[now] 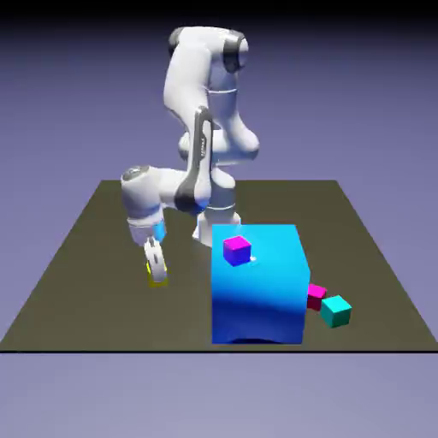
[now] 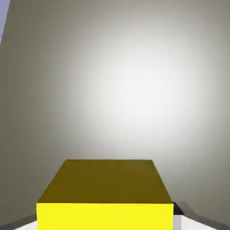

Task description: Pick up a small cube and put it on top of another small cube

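end effector (image 1: 155,268) seemingly grips yellow cube (image 2: 105,197).

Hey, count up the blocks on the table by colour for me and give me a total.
Yellow: 1, the small yellow cube, down at the hand
Magenta: 2, one magenta cube on the big blue block, one magenta cube beside it
Teal: 1, the teal cube
Blue: 1, the big blue block
Total: 5

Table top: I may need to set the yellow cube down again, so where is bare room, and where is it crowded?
The table is bare on the exterior view's left, beyond the gripper and yellow cube, and along the near edge there. It is crowded to the right: the big blue block carries a magenta cube, with another magenta cube and a teal cube beside it.
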